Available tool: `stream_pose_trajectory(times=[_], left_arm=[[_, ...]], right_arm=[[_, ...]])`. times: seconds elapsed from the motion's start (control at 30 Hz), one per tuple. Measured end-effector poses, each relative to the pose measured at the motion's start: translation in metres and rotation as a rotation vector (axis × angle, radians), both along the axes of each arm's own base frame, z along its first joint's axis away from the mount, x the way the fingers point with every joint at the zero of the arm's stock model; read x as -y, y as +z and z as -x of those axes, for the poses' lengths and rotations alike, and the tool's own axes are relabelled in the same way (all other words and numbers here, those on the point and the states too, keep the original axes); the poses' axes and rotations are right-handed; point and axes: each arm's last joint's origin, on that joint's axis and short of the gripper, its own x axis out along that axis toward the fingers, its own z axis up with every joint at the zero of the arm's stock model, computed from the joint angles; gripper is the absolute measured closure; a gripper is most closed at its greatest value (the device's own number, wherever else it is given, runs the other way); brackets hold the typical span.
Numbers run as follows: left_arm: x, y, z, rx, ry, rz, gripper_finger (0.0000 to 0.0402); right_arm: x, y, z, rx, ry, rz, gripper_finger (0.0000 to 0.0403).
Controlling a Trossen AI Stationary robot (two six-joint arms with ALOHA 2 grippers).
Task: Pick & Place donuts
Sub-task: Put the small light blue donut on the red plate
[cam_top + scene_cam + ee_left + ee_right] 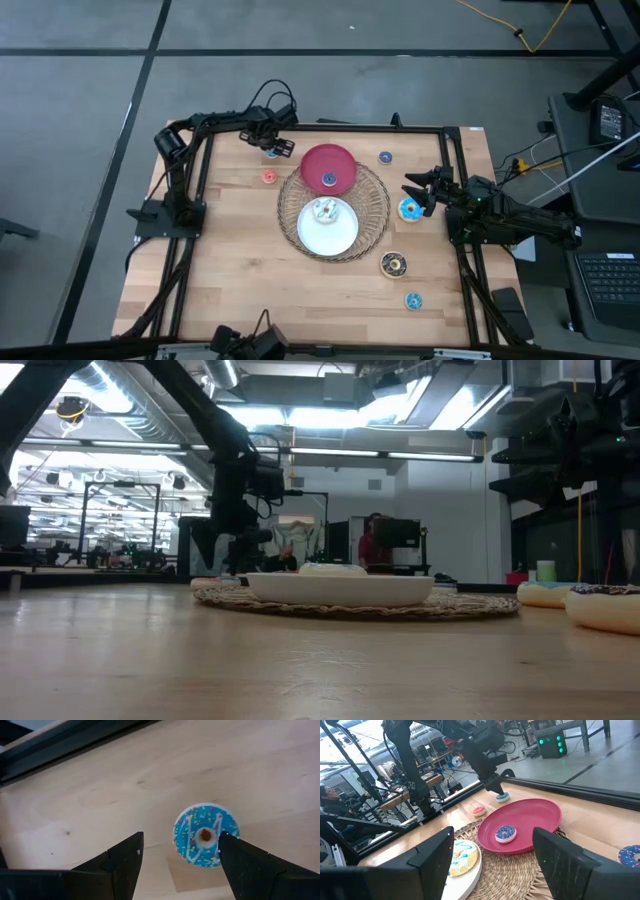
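Observation:
My left gripper (pixel 274 146) hangs open over a blue sprinkled donut (pixel 206 835) lying flat on the table near the far edge, left of the red plate (pixel 340 158). In the left wrist view the donut lies between the fingers, close beside one finger (pixel 245 862); I cannot tell whether they touch. The right wrist view shows the same gripper (pixel 495 787) just above that donut (pixel 503 797). My right gripper (pixel 418 190) waits open at the table's right side. One blue donut (pixel 330 180) lies on the red plate, and a pale iced one (pixel 323 210) on the white plate (pixel 335 235).
Both plates sit on a round wicker tray (pixel 375 215) at mid-table. Loose on the wood lie an orange-pink donut (pixel 268 177), blue donuts (pixel 386 157) (pixel 409 209) (pixel 413 300) and a dark brown one (pixel 393 263). A black frame rail (pixel 75 745) runs close behind the left gripper.

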Motion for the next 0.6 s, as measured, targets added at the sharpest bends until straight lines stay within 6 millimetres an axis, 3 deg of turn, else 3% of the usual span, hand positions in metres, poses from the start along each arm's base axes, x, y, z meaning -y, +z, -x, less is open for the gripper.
stream_pose_trajectory(times=[0.37, 0.6], left_arm=[[0.0, -0.006, 0.0, -0.023, -0.053, -0.018, 0.0157], [-0.001, -0.017, -0.002, -0.033, -0.059, 0.014, 0.0182]], right_arm=[[0.0, 0.0, 0.0, 0.0, 0.0, 0.0, 0.0132], [0.0, 0.0, 0.0, 0.0, 0.0, 0.0, 0.0132]])
